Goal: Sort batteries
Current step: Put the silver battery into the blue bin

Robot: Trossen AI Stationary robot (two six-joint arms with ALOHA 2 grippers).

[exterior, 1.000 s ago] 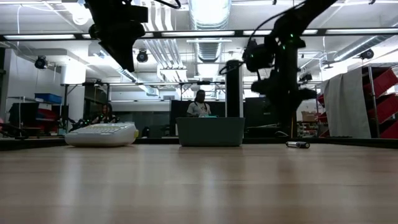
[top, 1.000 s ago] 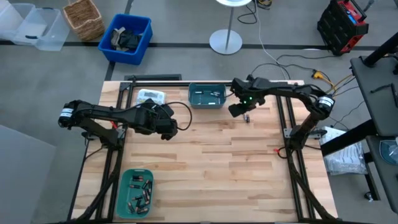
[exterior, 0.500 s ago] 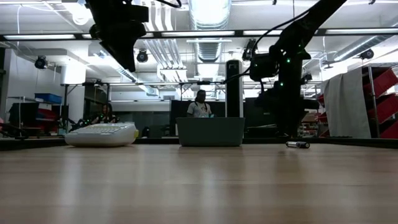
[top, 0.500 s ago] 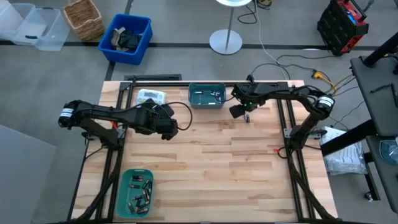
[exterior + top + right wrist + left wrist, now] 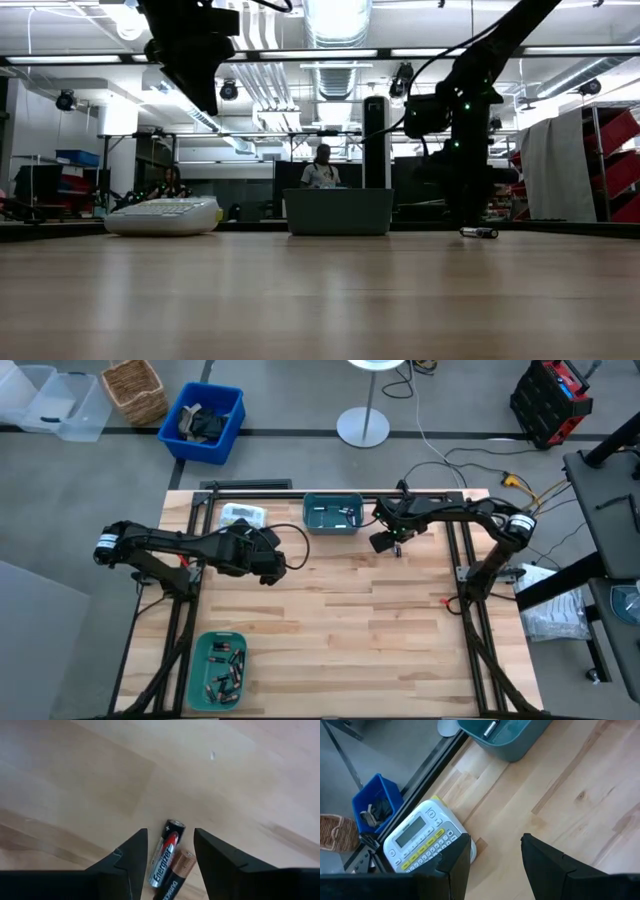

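Two batteries lie side by side on the wood at the far right: a black, red and silver one [image 5: 166,852] and a copper-topped one [image 5: 175,876], seen in the high view as the battery pair [image 5: 397,550]. My right gripper [image 5: 170,837] is open just over them, one finger on each side, touching neither. My left gripper [image 5: 495,840] hangs open above the table's left middle [image 5: 272,563], holding nothing. A teal bin [image 5: 333,514] at the far edge holds a few batteries. A second teal bin [image 5: 218,670] at the near left holds several.
A white label-maker with keypad [image 5: 242,515] lies at the far left beside the far bin. Bare wood fills the middle and the near right of the table [image 5: 380,650]. In the low view, people sit in the room behind the table.
My right gripper has moved a little toward the table's right edge and down toward the two batteries. The batteries have stayed where they were.
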